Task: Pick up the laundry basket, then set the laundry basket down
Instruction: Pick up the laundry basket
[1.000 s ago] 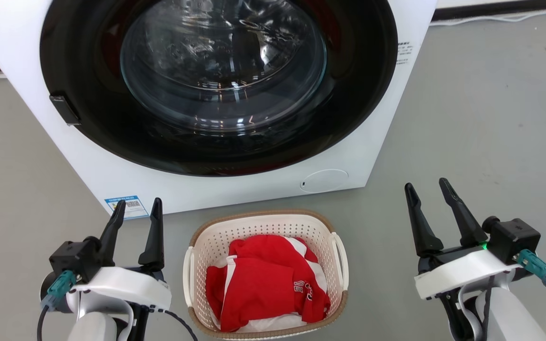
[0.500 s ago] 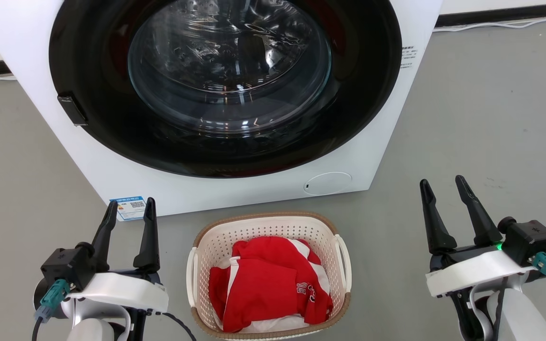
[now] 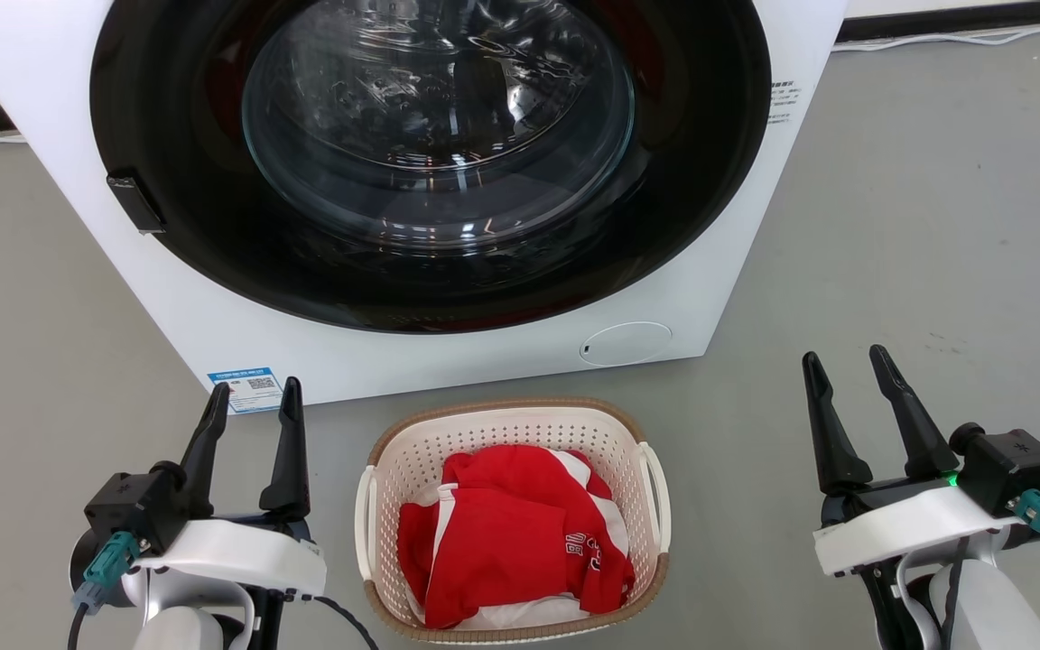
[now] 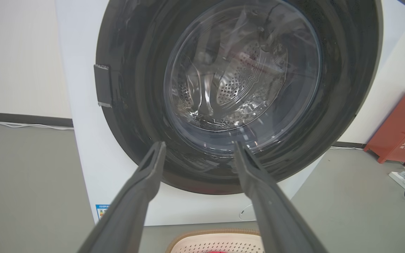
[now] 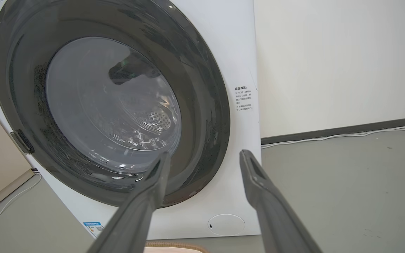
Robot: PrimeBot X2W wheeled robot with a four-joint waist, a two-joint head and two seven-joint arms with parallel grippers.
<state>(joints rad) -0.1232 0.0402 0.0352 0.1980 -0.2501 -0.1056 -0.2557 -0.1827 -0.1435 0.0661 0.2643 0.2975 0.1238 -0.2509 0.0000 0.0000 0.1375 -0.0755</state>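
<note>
Before the washer (image 3: 213, 334), the laundry basket (image 3: 506, 408) is flanked by left gripper (image 3: 256, 386) and right gripper (image 3: 845, 355), wide and empty, handles (image 3: 363, 524) to be grasped next.

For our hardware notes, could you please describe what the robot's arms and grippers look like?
The left gripper and right gripper match: two long, tapering dark jaws on a white curved shell, over a pale forearm. Each carries a black box on its outer side with a teal plug and dark cable. A green light glows on the right one.
</note>
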